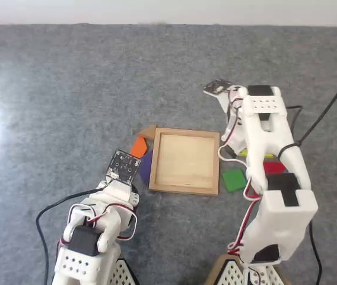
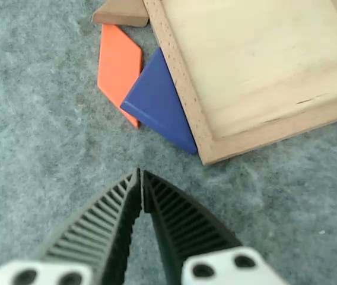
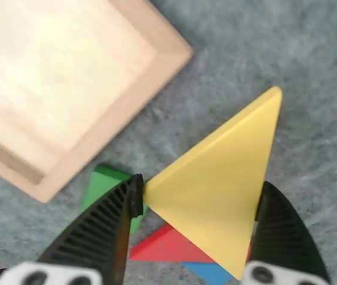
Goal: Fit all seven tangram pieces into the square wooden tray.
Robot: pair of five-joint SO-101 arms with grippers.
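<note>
Wooden tray [image 1: 184,161], high view: flat on the grey table [image 1: 67,89], green piece [image 1: 234,179] just beside it. Left wrist view: left gripper [image 2: 140,175] pressed together, empty, near blue piece [image 2: 156,101] touching the tray's outer wall. Right wrist view: right gripper [image 3: 198,199] clamped on yellow triangle [image 3: 222,172], over red piece [image 3: 168,246]

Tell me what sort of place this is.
Probably a robotics test bench: a grey felt-covered table, a left arm and right arm side by side, and a square wooden tray, with the right end effector gripping a yellow triangle.
</note>
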